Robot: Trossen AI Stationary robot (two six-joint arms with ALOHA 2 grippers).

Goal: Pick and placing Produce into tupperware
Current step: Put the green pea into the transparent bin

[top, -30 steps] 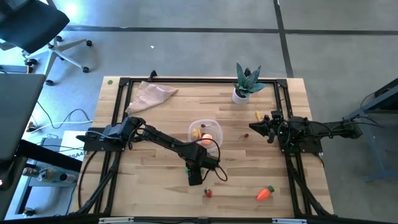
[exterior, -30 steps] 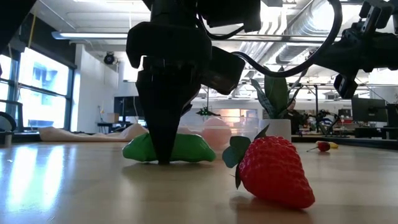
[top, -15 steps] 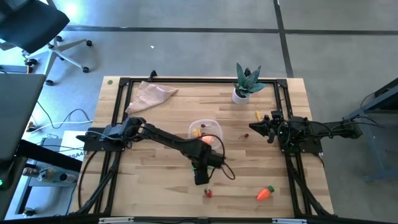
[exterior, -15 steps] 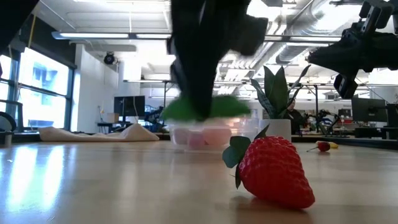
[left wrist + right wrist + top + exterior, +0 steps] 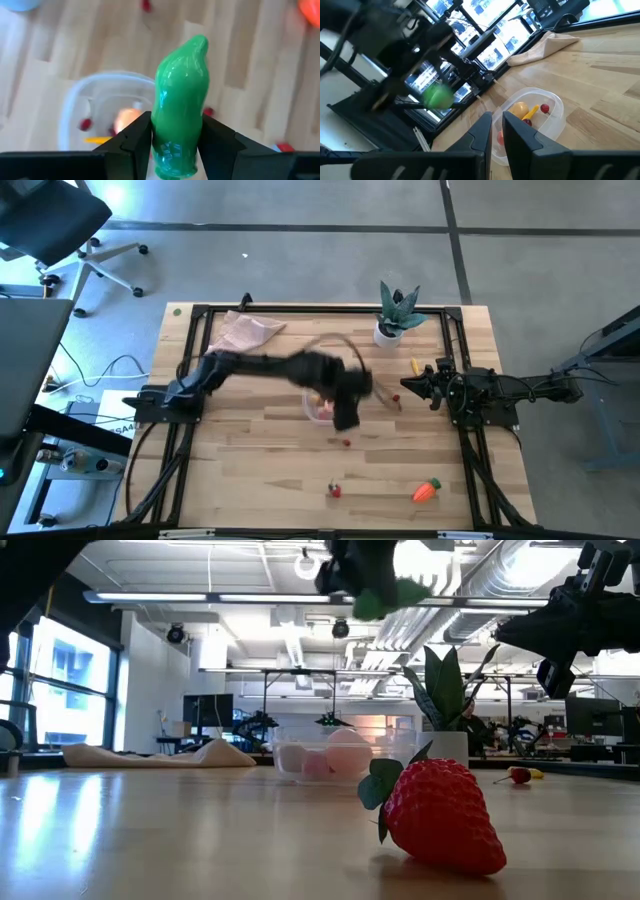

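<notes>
The wooden table (image 5: 250,470) carried everything, with a black frame (image 5: 300,310) running round its edges. Over its middle stretched the left arm (image 5: 250,368), blurred in the high view, and its left gripper (image 5: 172,145) hung above the clear round tupperware (image 5: 322,412), its two dark fingers (image 5: 135,137) clamped on the green pepper (image 5: 181,105), which stood up between them well clear of the wood; in the low view the pepper (image 5: 385,595) showed high above the table, and the right wrist view caught it as a green blob (image 5: 439,96) in the air beside the container. The right arm (image 5: 500,392) waited at the table's right side, its right gripper (image 5: 496,132) pointing towards the middle with the jaws close together and nothing between them. At the far left corner lay a beige cloth (image 5: 245,332), and at the far edge right of the middle stood a spiky green plant in a white pot (image 5: 395,315). The tupperware (image 5: 95,117) sat near the centre of the table and held an orange ball (image 5: 519,108), a yellow piece (image 5: 532,111) and a small red piece (image 5: 544,108). An orange carrot (image 5: 428,491) with a green top lay near the front right, well apart from the container, and a red strawberry (image 5: 440,815) lay at the front edge near the middle, on its side. A small yellow piece (image 5: 414,365) lay just beside the right gripper, and a tiny red piece (image 5: 346,443) lay on the bare wood in front of the tupperware.
</notes>
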